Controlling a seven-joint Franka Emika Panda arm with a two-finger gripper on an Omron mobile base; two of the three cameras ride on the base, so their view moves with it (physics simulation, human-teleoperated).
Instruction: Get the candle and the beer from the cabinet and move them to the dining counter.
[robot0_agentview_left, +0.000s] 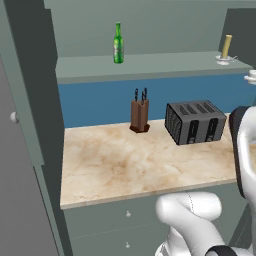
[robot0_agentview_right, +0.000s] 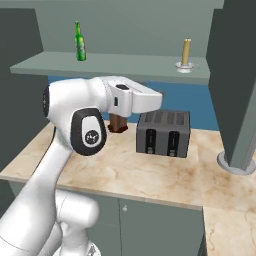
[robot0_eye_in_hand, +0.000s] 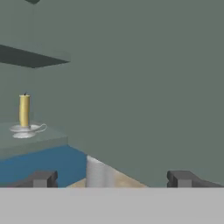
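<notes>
Closest to the cameras, the arm (robot0_agentview_right: 75, 125) rises from the base, bends at a dark elbow joint and reaches forward over the marble counter (robot0_agentview_left: 120, 165), its forearm level and its wrist short of the toaster (robot0_agentview_right: 164, 133). In the hand view the jaws (robot0_eye_in_hand: 111, 178) stand wide apart with nothing between them, aimed at the open cabinet (robot0_agentview_left: 145, 64) but low, about level with its floor shelf.

Left of the toaster, near the blue wall, stands the knife block (robot0_agentview_left: 140, 116). Above both, on the cabinet's floor shelf, the candle (robot0_agentview_right: 186, 55) sits in its dish to the right of the toaster, close to the open right-hand door (robot0_agentview_right: 235, 85). The beer (robot0_agentview_right: 78, 42) stands upright well to the left of the toaster, far from the candle.

My reading of the risks: raising the hand straight toward the candle could catch the shelf's front edge or the open door beside it. A low or off-centre grip may tip the stick out of its light dish. The tall, narrow beer would topple at a slight nudge. Swinging back, the elbow could sweep the toaster.
</notes>
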